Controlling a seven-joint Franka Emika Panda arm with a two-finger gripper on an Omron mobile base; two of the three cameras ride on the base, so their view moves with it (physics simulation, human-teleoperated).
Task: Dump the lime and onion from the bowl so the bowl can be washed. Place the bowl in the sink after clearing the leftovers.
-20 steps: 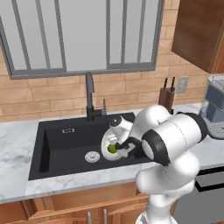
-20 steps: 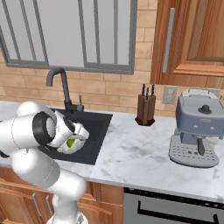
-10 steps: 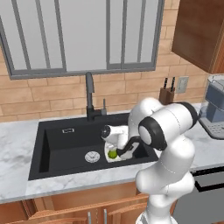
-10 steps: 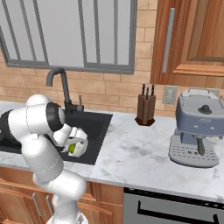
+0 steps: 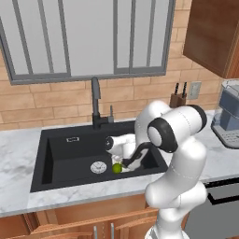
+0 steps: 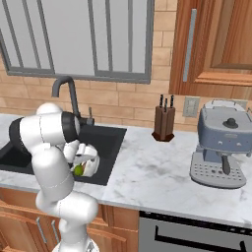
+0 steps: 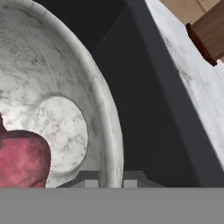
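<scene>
My gripper (image 7: pixel 110 179) is shut on the rim of the marbled pale bowl (image 7: pixel 65 87), which hangs tilted low inside the black sink (image 5: pixel 70 154). The reddish onion (image 7: pixel 22 159) lies inside the bowl against its lower side. From the right base view the bowl (image 6: pixel 89 165) shows beside my forearm, over the sink's right end. The yellow-green lime (image 5: pixel 116 168) sits at the bowl's lower edge, close to the sink floor; I cannot tell whether it rests in the bowl or on the basin. The same lime (image 6: pixel 78 170) peeks out next to the bowl.
A round silver drain (image 5: pixel 98 166) lies just left of the lime. The black faucet (image 5: pixel 95 105) stands behind the basin. A knife block (image 6: pixel 164 123) and a coffee machine (image 6: pixel 221 145) stand on the marble counter (image 6: pixel 147 172) to the right.
The arm has carried the bowl lower into the sink and tipped it over more, and the lime has gone down with it. The grip on the rim has stayed shut.
</scene>
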